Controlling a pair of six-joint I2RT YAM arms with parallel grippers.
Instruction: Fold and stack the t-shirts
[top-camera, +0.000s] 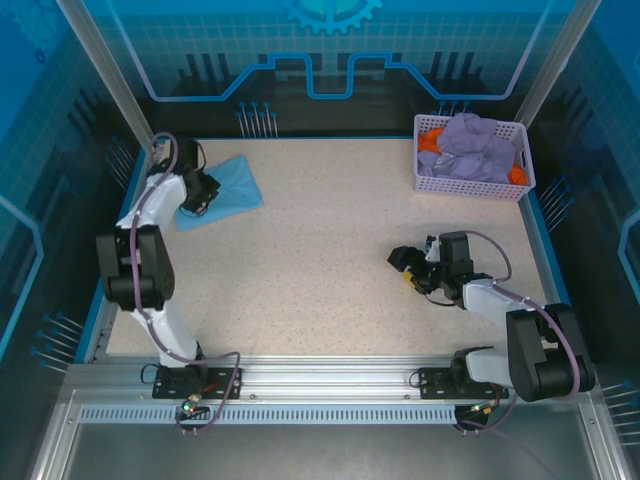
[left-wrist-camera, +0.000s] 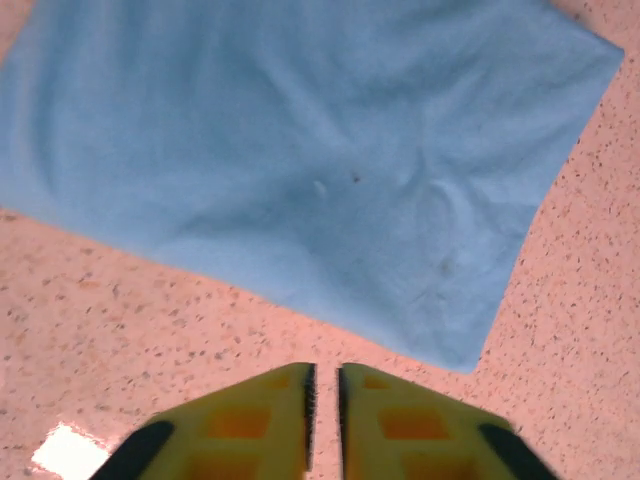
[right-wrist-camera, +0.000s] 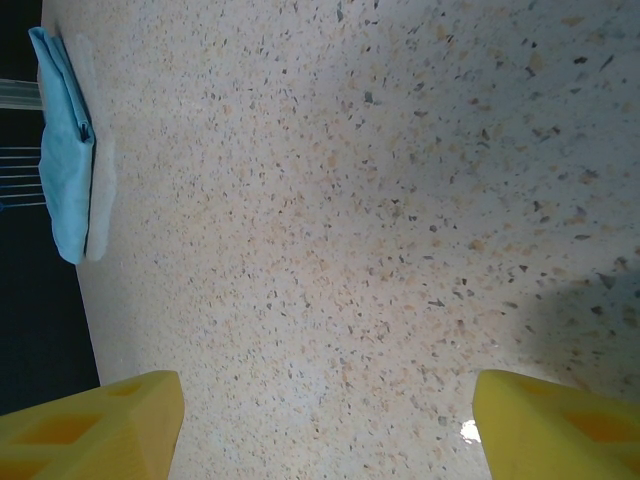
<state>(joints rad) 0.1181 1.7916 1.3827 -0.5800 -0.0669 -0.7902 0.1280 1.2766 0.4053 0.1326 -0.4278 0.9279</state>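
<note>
Over in the far left corner of the table (top-camera: 320, 250) lies the light blue t-shirt (top-camera: 222, 183), folded into a flat, slightly skewed rectangle. The left gripper (top-camera: 200, 192) is right at its near-left edge. From above you cannot make out how its jaws stand, but the left wrist camera settles it. There the left gripper (left-wrist-camera: 325, 385) has its yellow fingers (left-wrist-camera: 250, 420) pressed together to a thin slit with nothing between them, over bare speckled tabletop just short of the cloth's edge. That close view also shows the shirt (left-wrist-camera: 300, 150) smooth, with faint creases and one corner pointing down to the right.

The right gripper (top-camera: 402, 260) sits well apart, low over open table on the right side. Its own camera shows the claw (right-wrist-camera: 328, 390) spread wide, one finger (right-wrist-camera: 95, 425) at each lower corner and only tabletop between. At that picture's far left the blue shirt (right-wrist-camera: 60, 150) appears edge-on.

The overhead view alone takes in the basket (top-camera: 470, 187) at the far right corner, holding a crumpled lavender t-shirt (top-camera: 475, 140) with an orange t-shirt (top-camera: 432, 138) peeking out beneath.
</note>
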